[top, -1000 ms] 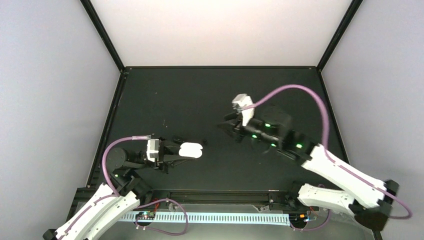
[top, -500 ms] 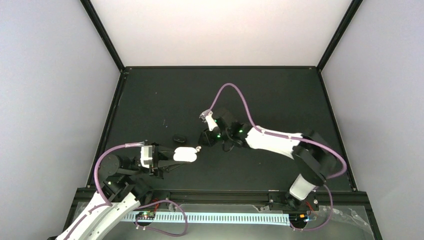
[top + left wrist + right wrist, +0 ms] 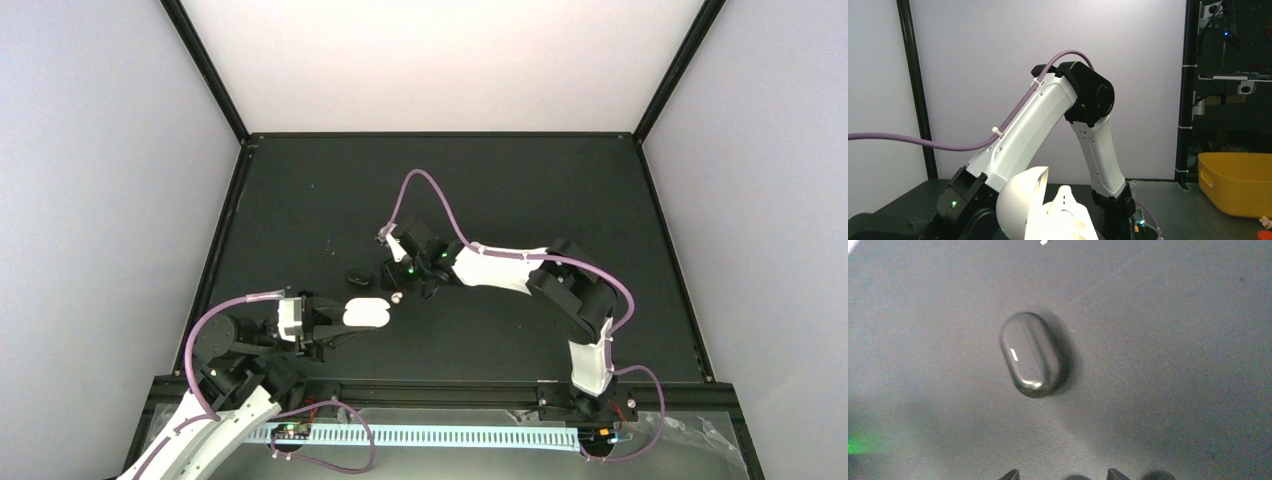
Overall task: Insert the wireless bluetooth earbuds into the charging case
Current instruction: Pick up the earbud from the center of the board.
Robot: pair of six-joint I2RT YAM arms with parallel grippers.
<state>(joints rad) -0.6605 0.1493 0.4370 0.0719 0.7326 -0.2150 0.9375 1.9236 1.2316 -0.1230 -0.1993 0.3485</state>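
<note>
The left arm lies low, its forearm turned toward the right. The left gripper is level, with its jaws clamped on the open white case. The right arm folds sharply at the elbow and stretches leftward. The right gripper points down, its 2 jaws apart.

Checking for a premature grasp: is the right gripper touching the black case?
Apart. The right wrist view shows the black case lying free, with bare table between it and the right gripper at the frame's bottom edge.
</note>
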